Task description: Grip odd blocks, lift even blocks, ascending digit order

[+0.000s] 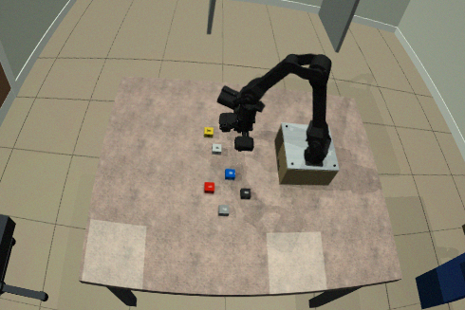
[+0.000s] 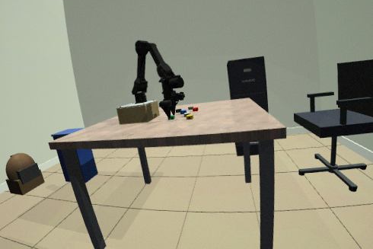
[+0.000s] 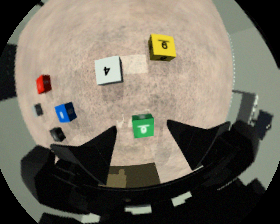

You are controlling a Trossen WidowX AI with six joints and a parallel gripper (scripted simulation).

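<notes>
From above, the gripper (image 1: 244,142) hangs just right of the white block (image 1: 216,148), hiding the green block, well inside the table (image 1: 142,151) edges. From the side, its tips stand at the green block (image 2: 172,117). In the wrist view the spread fingers flank the green block (image 3: 143,125) untouched, bare tabletop around it

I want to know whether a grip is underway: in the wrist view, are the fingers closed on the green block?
No. The gripper is open, and the green block sits untouched between its spread fingers.
</notes>
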